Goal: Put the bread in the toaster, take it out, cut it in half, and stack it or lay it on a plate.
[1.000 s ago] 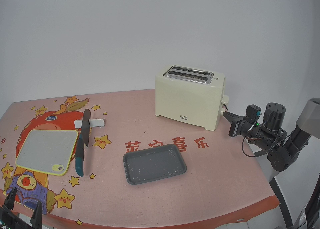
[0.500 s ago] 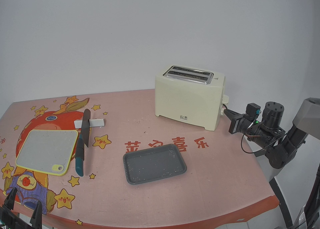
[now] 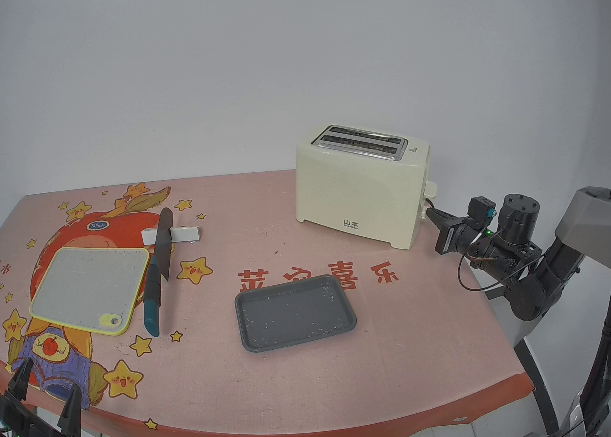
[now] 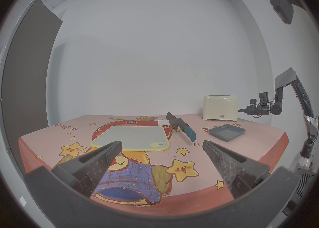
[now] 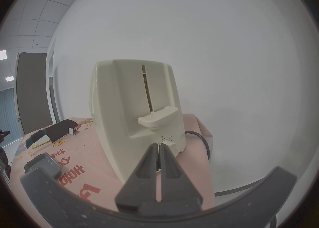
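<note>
Right jaws pressed shut, empty, tips just beside the toaster (image 3: 361, 185) end below its lever (image 5: 158, 116), over the counter (image 3: 414, 330) edge. Left jaws gape wide, empty; cutting board (image 4: 131, 137) ahead, plate (image 3: 294, 312) beyond.

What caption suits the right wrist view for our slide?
Shut right gripper aimed at the end of the cream toaster, below its lever, near the dial.

The toaster (image 3: 359, 193) carries a small dark logo (image 3: 351, 224) low on its front and tiny numerals beside its end dial (image 5: 167, 146). Large red characters (image 3: 347, 273) run across the tablecloth (image 3: 414, 343) just in front of the toaster.
</note>
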`<state>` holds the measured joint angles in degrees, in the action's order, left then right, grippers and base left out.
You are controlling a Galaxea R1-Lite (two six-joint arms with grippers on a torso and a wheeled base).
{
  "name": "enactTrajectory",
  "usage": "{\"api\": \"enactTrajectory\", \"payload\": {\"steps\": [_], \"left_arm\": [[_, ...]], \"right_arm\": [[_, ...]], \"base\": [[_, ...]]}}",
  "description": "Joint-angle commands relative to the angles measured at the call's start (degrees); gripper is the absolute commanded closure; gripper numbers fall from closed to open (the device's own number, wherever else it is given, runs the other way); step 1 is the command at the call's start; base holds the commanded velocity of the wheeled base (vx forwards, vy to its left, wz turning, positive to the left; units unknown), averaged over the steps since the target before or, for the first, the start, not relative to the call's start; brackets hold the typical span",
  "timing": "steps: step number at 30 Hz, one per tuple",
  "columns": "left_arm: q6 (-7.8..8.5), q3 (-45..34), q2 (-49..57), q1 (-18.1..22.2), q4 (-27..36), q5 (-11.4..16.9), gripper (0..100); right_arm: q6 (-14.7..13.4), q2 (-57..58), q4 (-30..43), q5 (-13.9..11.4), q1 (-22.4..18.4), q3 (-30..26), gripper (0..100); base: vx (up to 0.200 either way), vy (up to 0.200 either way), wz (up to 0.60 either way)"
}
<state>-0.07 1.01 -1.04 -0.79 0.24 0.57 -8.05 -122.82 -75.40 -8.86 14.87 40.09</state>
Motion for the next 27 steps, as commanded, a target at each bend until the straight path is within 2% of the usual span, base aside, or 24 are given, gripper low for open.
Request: {"api": "enactTrajectory", "payload": {"steps": [1,27], "left_arm": [[-0.01,-0.9,0.5,0.0,0.0,0.0,0],[-0.10,-0.9,0.5,0.0,0.0,0.0,0]], "right_arm": [[0.0,-0.5,0.0,0.0,0.2,-0.2,100],[0.0,-2.2,0.0,0.1,-0.2,0.4,100]], "base": [[0.000,0.000,0.00],[0.000,0.000,0.00]]}}
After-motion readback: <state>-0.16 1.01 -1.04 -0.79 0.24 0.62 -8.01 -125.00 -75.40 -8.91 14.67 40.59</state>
